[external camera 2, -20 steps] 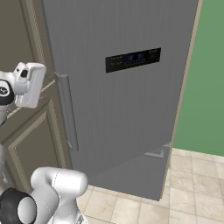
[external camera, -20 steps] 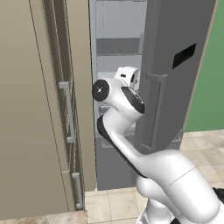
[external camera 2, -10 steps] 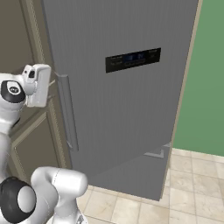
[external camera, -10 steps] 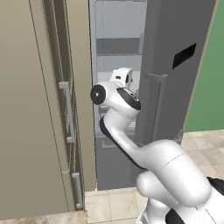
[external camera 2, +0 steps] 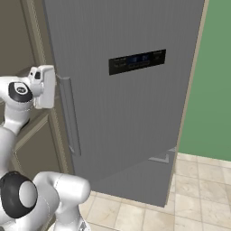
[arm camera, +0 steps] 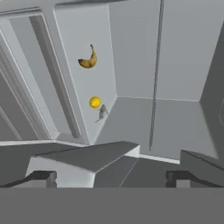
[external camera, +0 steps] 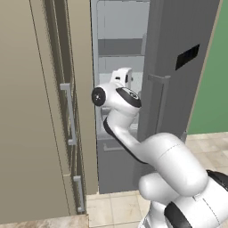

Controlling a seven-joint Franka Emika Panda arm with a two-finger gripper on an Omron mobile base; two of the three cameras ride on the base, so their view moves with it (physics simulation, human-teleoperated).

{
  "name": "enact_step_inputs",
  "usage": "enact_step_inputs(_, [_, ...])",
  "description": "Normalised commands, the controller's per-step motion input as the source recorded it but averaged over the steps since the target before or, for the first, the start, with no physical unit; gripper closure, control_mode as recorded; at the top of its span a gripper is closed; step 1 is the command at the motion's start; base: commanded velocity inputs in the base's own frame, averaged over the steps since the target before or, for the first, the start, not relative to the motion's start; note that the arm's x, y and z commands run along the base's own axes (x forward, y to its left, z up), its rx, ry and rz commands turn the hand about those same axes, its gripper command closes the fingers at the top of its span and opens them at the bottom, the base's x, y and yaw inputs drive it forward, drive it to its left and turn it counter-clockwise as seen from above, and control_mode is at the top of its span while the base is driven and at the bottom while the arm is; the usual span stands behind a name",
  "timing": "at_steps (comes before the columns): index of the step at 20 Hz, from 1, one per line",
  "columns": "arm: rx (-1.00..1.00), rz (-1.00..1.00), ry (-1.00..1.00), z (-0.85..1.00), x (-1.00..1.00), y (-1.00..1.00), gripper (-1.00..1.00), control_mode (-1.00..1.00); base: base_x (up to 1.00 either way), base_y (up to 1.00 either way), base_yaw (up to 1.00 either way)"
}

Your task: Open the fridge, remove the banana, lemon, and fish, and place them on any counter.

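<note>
The fridge (external camera: 120,49) stands open, its grey door (external camera: 178,80) swung out to the right with the bar handle (external camera 2: 68,115) on its outer face. My gripper (external camera: 124,75) reaches into the opening at mid-shelf height. In the hand view it (arm camera: 109,178) is open, with nothing between its fingertips (arm camera: 41,177). On a pale grey shelf ahead lie the banana (arm camera: 89,59), the lemon (arm camera: 95,102) and, right beside the lemon, the small silver fish (arm camera: 102,113). All three are well apart from the gripper.
Tall beige cabinets (external camera: 35,111) with bar handles flank the fridge on the left. The open door (external camera 2: 126,90) blocks the right side, with a green wall (external camera: 209,89) behind it. A shelf edge (arm camera: 87,155) lies just under the gripper. Tiled floor (external camera: 116,207) is below.
My hand has edged a little further into the fridge opening and the arm has shifted with it. The door and the three items have not moved.
</note>
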Motion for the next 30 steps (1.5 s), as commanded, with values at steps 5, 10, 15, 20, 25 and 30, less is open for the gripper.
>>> enact_step_inputs(5, [-0.03,0.00,0.00,0.00,0.29,-0.16,-1.00,-1.00,0.00,0.00,0.00])
enact_step_inputs(10, [-0.04,0.00,0.00,0.00,0.01,-0.41,-1.00,-1.00,0.00,0.00,0.00])
enact_step_inputs(15, [-0.04,0.00,0.00,0.00,-0.28,-0.61,-1.00,-1.00,0.00,0.00,0.00])
enact_step_inputs(20, [0.00,0.00,0.00,0.00,-0.34,-0.75,-1.00,-1.00,0.00,0.00,0.00])
enact_step_inputs(25, [-0.01,0.00,-0.05,0.00,-0.92,-0.75,-1.00,-1.00,0.00,0.00,0.00])
enact_step_inputs(30, [0.00,-0.05,0.00,0.09,-0.85,-0.79,-1.00,-1.00,0.00,0.00,0.00])
